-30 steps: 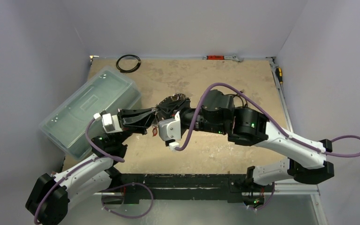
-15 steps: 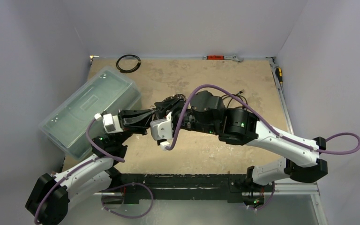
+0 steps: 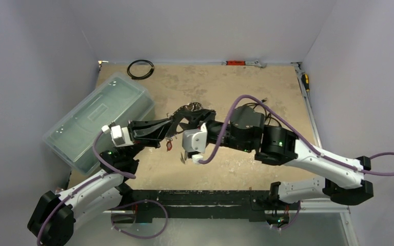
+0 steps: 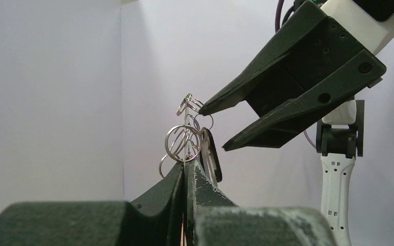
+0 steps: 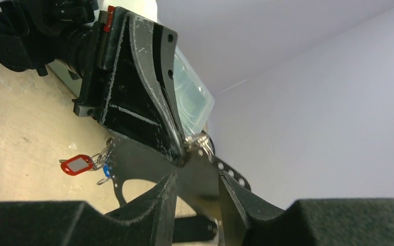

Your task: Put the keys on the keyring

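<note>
Left gripper (image 4: 185, 171): clamped on the keyring (image 4: 187, 105), up in the air.
Right gripper (image 4: 213, 129): jaws apart, tips just beside the keyring.
Keys (image 5: 77, 165): dangling under the clamped tips, red tag showing.

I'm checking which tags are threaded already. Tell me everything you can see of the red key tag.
The red tag is a small oblong of red plastic with a pale label window. It dangles above the table from small silvery rings, next to a blue tag, close beside the shut left gripper. No finger touches it.
</note>
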### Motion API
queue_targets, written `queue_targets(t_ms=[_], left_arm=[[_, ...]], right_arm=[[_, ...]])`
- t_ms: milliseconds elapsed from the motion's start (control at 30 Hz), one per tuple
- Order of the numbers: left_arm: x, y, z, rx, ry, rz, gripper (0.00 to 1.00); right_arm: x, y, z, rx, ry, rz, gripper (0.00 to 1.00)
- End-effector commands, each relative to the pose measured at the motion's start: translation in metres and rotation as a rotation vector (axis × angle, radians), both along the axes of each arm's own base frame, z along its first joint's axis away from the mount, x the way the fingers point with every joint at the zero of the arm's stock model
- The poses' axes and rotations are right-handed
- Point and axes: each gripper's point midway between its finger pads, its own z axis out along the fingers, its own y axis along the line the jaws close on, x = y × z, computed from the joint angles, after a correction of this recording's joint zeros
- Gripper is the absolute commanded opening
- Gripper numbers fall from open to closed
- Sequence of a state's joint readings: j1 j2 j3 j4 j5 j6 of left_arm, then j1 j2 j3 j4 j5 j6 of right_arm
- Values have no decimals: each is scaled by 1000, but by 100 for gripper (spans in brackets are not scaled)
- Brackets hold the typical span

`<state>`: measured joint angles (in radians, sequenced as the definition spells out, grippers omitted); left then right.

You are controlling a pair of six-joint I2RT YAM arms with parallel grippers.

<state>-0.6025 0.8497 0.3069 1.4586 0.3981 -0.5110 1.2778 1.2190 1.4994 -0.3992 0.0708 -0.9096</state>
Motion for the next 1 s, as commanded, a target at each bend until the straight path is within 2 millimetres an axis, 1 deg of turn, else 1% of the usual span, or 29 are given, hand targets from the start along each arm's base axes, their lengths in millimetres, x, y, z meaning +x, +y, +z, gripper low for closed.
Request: queue_targets(t_ms=[0, 133, 200, 233, 300, 367, 433, 467, 533, 567, 667, 733, 767, 867, 900, 967], left_arm=[[-18, 22, 30, -121, -118, 34, 0], [-16, 24, 30, -121, -115, 52, 0], [-10, 24, 28, -111, -95, 80, 0], [-6, 25, 27, -104, -83, 99, 0], [0, 26, 24, -95, -58, 131, 0], [7, 25, 22, -80, -35, 154, 0], [14, 21, 17, -53, -7, 162, 0], [17, 19, 15, -43, 4, 162, 0], [18, 14, 13, -32, 7, 147, 0], [18, 11, 12, -22, 6, 138, 0], [21, 1, 9, 38, 14, 116, 0], [24, -6, 8, 91, 15, 122, 0], [26, -8, 8, 117, 15, 130, 0], [28, -13, 7, 173, 2, 148, 0], [28, -16, 6, 192, -3, 146, 0], [29, -21, 5, 229, -14, 143, 0]], right_arm=[[-6, -20, 29, 182, 80, -25, 39], [-12, -28, 25, 271, 158, -23, 37], [-14, -33, 16, 333, 210, -31, 35], [-8, -37, 11, 391, 247, -77, 35], [13, -46, 3, 550, 329, -212, 35], [25, -49, -19, 592, 440, -318, 35], [30, -51, -31, 611, 533, -368, 35], [26, -51, -35, 587, 553, -350, 35], [13, -53, -32, 533, 550, -278, 37], [7, -56, -26, 515, 527, -236, 38], [-12, -69, 3, 501, 461, -100, 40], [-22, -74, 20, 474, 435, -27, 42], [-23, -76, 25, 451, 429, -9, 43], [-25, -67, 27, 366, 422, 29, 41], [-23, -60, 23, 333, 420, 32, 39], [-20, -53, 20, 295, 402, 33, 38]])
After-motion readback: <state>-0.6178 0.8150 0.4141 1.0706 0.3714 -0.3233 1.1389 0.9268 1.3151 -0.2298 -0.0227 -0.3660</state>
